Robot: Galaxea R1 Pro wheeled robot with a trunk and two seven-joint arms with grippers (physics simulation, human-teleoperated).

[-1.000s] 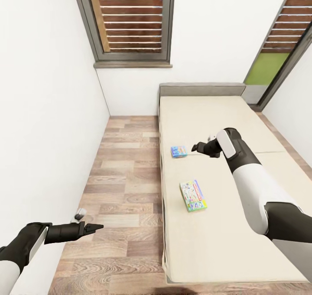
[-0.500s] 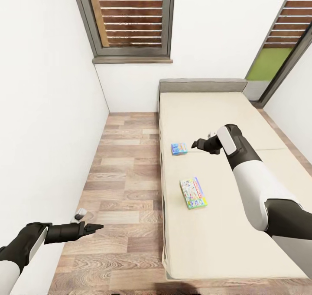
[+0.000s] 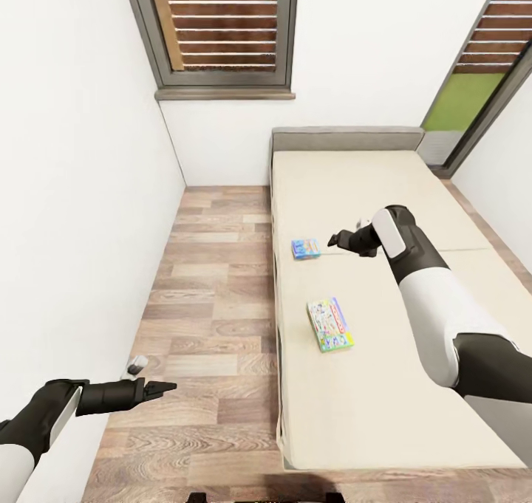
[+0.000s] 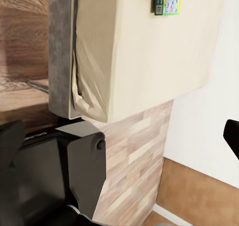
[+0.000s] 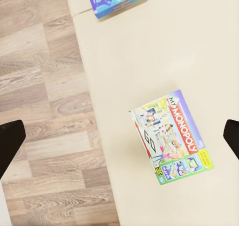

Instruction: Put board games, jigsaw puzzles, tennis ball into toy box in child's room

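— While both board games lie flat on the bed (image 3: 355, 429), nothing counts as collected: Monopoly box (image 3: 330, 324) below and behind the right gripper (image 3: 334, 239), small blue game box (image 3: 304, 248) just ahead of its tips.

— And the remainder?

— Both pickups, then the trip to the toy box.

— Arm poses?

— Right arm stretched over the mattress, fingers spread, empty. Left gripper (image 3: 164, 388) low over the wood floor (image 3: 214, 296), well apart from the games; fingers apart, empty.

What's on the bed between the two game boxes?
Nothing: in the head view only bare mattress lies between the blue box and the Monopoly box.
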